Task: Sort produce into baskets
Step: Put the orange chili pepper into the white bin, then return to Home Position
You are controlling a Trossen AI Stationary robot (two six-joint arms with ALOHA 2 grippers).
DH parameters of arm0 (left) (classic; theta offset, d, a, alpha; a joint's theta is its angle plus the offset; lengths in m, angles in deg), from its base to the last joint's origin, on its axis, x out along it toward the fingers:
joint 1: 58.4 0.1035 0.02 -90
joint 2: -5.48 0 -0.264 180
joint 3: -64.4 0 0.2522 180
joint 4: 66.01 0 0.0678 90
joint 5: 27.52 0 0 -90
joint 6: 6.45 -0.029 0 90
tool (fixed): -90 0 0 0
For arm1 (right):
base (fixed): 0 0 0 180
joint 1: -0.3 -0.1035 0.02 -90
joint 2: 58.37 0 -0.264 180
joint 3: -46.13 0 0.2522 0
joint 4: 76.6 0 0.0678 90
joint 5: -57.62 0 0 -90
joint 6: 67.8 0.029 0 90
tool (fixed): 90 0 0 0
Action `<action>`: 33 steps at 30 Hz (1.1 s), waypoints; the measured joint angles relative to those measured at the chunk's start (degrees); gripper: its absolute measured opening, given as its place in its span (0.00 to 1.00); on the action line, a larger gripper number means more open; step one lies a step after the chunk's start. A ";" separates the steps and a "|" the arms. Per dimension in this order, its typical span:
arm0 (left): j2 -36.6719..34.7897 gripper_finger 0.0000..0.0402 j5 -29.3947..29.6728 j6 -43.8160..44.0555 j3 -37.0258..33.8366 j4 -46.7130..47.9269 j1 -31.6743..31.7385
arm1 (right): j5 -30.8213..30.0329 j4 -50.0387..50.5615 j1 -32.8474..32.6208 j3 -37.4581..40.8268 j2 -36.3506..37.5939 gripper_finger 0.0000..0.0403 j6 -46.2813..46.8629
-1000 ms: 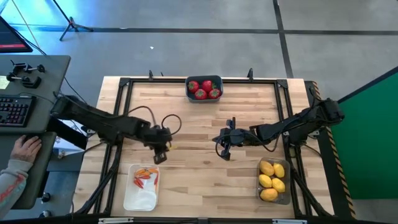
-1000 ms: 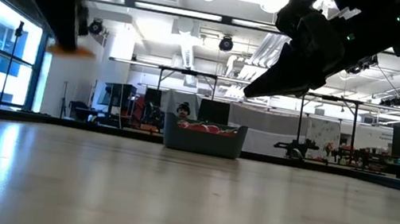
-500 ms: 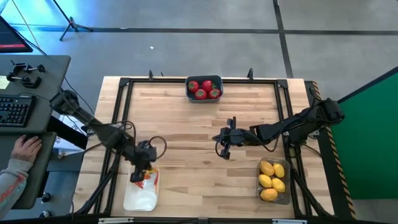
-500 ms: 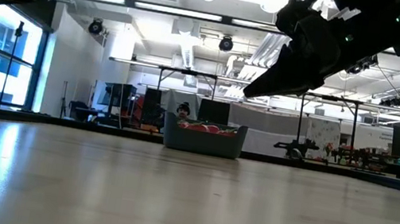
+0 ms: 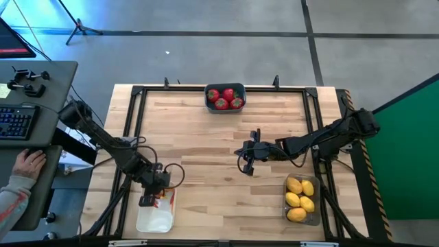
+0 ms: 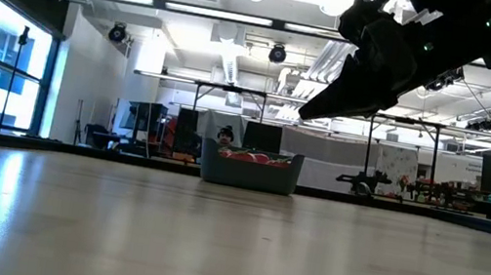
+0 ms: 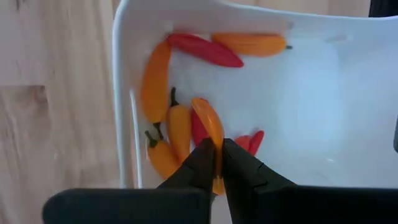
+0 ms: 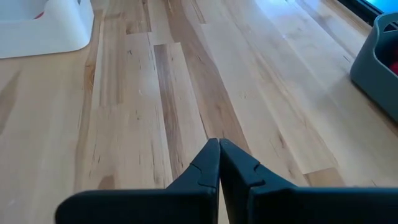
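- Three baskets on the table [image 5: 226,137]: a dark blue-grey one [image 5: 225,97] at the middle of the far edge, a white one [image 5: 156,209] near the front left, and a smoky translucent one [image 5: 302,199] at the front right.
- Count from overhead: four round red pieces [image 5: 223,97] with green tops in the blue-grey bin, five yellow lemons [image 5: 299,197] in the smoky bin.
- The peppers [image 7: 180,121] are all in the white bin; the left wrist view shows about seven or eight orange and red ones, bunched by one wall. Hard to be exact since they overlap.
- Left gripper [image 7: 219,152] hangs over the white bin, fingers nearly pressed together, pinching one orange pepper [image 7: 210,124]. Its long axis runs along the fingers, one end poking out past the tips.
- Two peppers lie crosswise to the held one, by the bin's end wall; the rest lie roughly parallel to it.
- Right gripper [image 8: 219,152] sits mid-table over bare wood, fingers pressed together, holding nothing.
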 joint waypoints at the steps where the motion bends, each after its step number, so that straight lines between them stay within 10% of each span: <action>1: 0.00 0.04 -0.08 -0.04 0.00 -0.10 0.00 | -0.16 0.00 -0.02 0.00 0.00 0.00 0.00; 17: -0.76 0.25 0.72 -1.61 0.00 -2.41 0.04 | 0.07 0.03 -0.01 0.00 0.00 0.00 -0.49; 33: -16.02 0.01 6.06 -9.34 0.02 -5.40 7.39 | 0.30 0.07 1.26 0.00 0.03 0.00 -6.24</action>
